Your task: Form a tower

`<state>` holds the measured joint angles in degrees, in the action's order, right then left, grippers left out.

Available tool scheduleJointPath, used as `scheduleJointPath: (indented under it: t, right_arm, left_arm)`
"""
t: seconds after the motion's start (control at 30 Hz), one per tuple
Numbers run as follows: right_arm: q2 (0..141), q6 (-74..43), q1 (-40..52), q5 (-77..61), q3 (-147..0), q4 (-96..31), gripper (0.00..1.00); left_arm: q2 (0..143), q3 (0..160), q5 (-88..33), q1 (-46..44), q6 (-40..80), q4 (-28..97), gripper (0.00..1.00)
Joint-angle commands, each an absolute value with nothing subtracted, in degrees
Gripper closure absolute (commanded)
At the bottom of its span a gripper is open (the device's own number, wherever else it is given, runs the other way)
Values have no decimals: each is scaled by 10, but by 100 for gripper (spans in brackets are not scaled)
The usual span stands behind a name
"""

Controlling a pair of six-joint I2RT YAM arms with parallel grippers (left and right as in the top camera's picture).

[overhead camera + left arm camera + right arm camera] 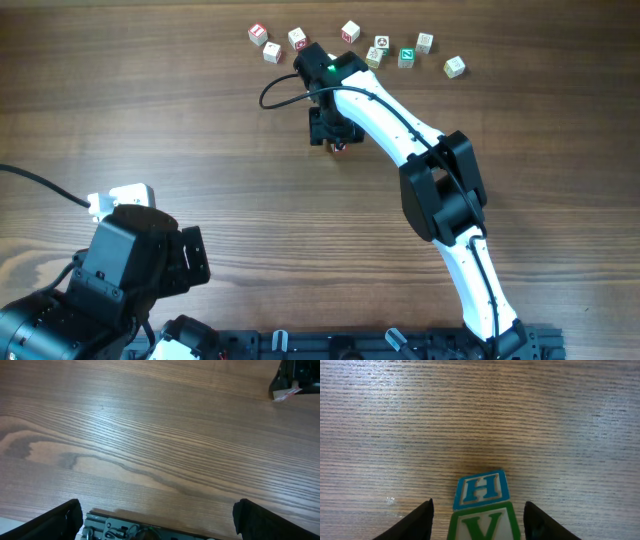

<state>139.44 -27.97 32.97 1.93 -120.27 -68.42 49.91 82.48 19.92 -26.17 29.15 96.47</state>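
Observation:
In the right wrist view the tower is a green "V" cube [484, 525] touching a blue "H" cube [481, 490] beyond it, on the wood. My right gripper [478, 505] stands open around the V cube, with a gap of table showing on each side between it and the fingers [417, 522]. From overhead the right gripper [330, 128] covers the tower; only a small reddish bit [339, 147] peeks out below it. In the left wrist view a pale cube edge [286, 394] shows under that gripper. My left gripper [160, 520] is wide open over bare wood, holding nothing.
Several loose cubes lie in a row at the table's far edge, from a red-marked one [258, 34] to a pale one [455, 66], with a green-marked one [406, 57] among them. The left arm [130, 260] sits at the front left, above the base rail [150, 530].

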Motion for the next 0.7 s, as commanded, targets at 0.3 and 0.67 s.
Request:
scheduleJointPath:
  t: [0.3, 0.67]
  right_arm:
    - [1338, -181, 330, 25, -1211, -703, 24]
    - [1262, -194, 329, 10, -1213, -673, 1]
  left_arm:
    - [498, 825, 209, -259, 283, 965, 0]
    - [498, 825, 209, -259, 283, 965, 0]
